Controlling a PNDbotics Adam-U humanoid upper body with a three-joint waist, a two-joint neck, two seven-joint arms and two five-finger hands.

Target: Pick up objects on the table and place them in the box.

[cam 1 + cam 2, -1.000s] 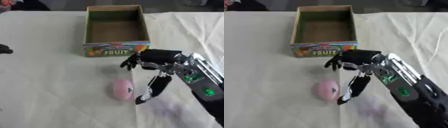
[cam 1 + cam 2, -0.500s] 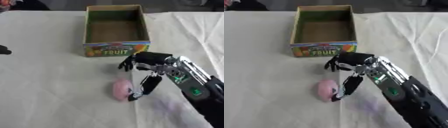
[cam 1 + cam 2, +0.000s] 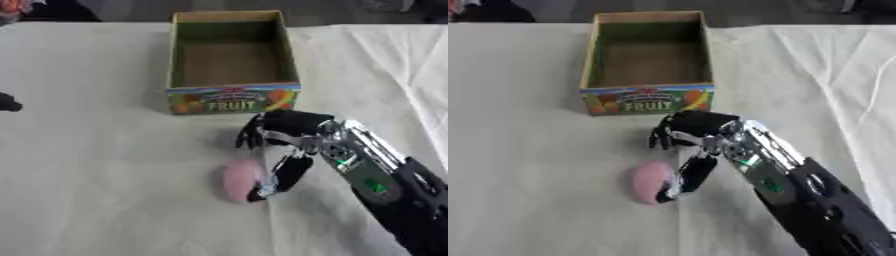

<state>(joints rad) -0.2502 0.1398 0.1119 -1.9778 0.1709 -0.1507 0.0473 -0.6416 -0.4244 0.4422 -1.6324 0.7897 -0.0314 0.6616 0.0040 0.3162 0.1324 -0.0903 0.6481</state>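
One pink object (image 3: pixel 241 180) lay on the worktop (image 3: pixel 96 165), near of the empty box (image 3: pixel 232 55), with the right hand (image 3: pixel 284 131) at its right side. Its thumb touched the object's near right edge while the fingers curled above without closing on it, so nothing was grasped. A good pick called for bringing the fingers down the left side before lifting. The left hand was out of sight but for a fingertip at the left edge.
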